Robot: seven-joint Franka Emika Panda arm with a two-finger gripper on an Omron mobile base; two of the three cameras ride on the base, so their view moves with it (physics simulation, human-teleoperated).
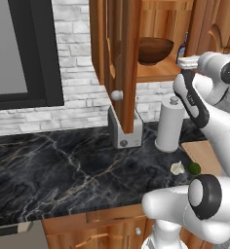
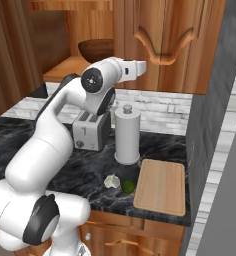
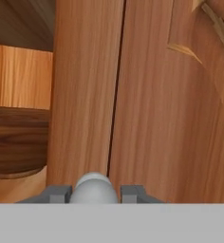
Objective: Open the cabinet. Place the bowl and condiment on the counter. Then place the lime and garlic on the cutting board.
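The cabinet's left door (image 1: 129, 58) stands swung open; its right door (image 2: 160, 45) is closed. My gripper (image 3: 95, 193) sits at the right door's inner edge, its two tips closed against either side of a small round silvery knob (image 3: 95, 186). Inside on the shelf rests the dark-brown bowl (image 1: 153, 49), whose edge shows at the left of the hand view (image 3: 16, 142). The condiment (image 1: 182, 48) stands just right of the bowl. On the counter (image 1: 63, 170), garlic (image 2: 111, 181) and lime (image 2: 127, 187) lie side by side next to the cutting board (image 2: 160, 186).
A toaster (image 2: 92, 131) and a tall paper-towel roll (image 2: 127, 132) stand on the counter below the cabinet. A grey wall (image 2: 210, 125) closes the counter's right end. A dark window (image 1: 19, 48) is at far left.
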